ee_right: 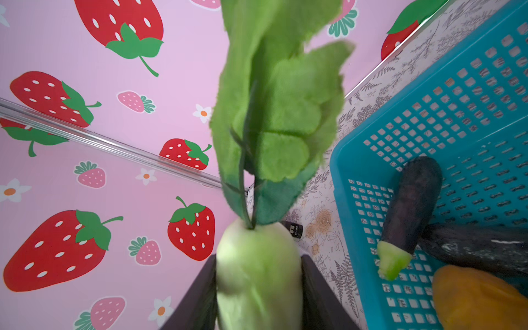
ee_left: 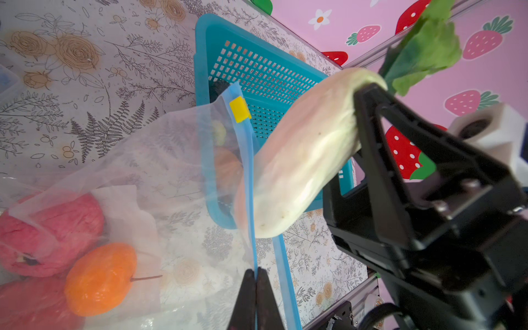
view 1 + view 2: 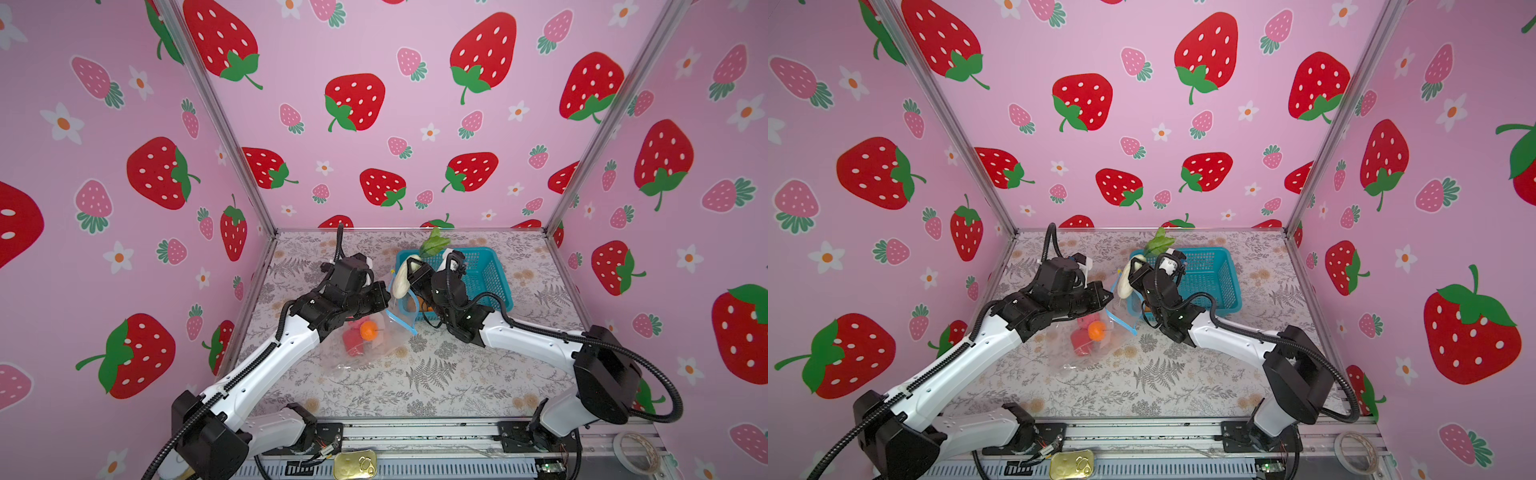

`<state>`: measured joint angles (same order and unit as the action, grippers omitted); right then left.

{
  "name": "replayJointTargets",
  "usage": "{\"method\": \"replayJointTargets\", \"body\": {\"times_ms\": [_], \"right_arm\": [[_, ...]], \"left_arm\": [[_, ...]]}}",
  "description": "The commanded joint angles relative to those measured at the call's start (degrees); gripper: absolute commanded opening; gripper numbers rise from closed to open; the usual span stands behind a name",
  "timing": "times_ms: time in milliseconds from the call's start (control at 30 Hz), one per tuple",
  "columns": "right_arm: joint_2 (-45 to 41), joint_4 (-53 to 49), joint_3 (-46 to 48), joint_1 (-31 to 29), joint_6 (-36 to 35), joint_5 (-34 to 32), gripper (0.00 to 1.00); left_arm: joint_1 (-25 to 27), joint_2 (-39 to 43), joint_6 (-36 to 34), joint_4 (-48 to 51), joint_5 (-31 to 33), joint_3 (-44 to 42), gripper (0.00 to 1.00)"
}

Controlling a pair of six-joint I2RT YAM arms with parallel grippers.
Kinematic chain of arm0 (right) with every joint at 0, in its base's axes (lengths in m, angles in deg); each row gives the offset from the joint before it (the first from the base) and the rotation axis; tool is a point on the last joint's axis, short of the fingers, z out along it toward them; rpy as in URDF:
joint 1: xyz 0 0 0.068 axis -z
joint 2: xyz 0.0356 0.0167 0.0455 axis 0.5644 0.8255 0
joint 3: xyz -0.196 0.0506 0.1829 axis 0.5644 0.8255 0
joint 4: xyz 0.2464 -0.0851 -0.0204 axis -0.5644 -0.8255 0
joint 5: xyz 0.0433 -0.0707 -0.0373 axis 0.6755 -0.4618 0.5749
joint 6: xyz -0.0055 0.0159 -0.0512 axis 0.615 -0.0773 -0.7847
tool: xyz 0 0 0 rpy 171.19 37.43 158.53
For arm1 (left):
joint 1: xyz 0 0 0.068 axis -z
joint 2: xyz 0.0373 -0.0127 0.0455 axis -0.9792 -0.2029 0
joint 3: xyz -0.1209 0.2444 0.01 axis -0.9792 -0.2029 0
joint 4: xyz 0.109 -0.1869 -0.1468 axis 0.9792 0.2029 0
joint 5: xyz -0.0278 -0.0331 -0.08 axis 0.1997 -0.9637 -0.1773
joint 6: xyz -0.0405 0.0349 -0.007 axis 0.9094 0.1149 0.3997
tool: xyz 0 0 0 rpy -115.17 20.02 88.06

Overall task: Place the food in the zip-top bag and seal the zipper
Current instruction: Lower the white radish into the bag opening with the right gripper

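1. The zip-top bag (image 3: 388, 334) lies on the table (image 3: 457, 374) a little left of centre. Its body is crumpled flat, and its mouth is lifted toward the right and far side.
2. The zipper (image 2: 248, 177) is a light-blue strip running up from the pinch point. Its yellow slider tab (image 2: 240, 109) sits at the far end. The mouth is open.
3. Inside the bag are two red-pink lumps (image 2: 54, 228) with an orange (image 2: 100, 278) touching them.
4. The left gripper (image 2: 256, 274) has its fingers pressed together on the zipper, holding that edge up off the table.
5. The white radish (image 2: 303, 160) is tilted, leaves up. Its lower tip is at the bag's mouth, partly behind the blue strip.
6. The right gripper (image 1: 258, 257) clamps the radish on both sides near its top. The green leaves (image 1: 274, 114) stand free above the fingers.
7. The teal basket (image 3: 486, 251) sits right of centre toward the far side, just beyond the raised mouth.
8. In the basket are a dark eggplant (image 1: 411, 205) and a yellow-orange piece (image 1: 471, 297) near it.
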<state>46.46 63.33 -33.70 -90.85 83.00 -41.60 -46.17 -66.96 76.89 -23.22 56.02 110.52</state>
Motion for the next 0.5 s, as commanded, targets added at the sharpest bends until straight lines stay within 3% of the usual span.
{"method": "replayJointTargets", "body": {"times_ms": [0, 467], "right_arm": [[1.07, 2.16, -2.27, -1.27, 2.26, 1.06, 0.27], [3.17, 1.49, -3.33, -3.8, 1.91, 0.91, 0.37]], "left_arm": [[-0.21, 1.35, 0.2, -1.23, 0.39, 0.12, 0.0], [-0.31, 1.18, 0.13, -1.89, 0.16, -0.07, 0.0]]}}
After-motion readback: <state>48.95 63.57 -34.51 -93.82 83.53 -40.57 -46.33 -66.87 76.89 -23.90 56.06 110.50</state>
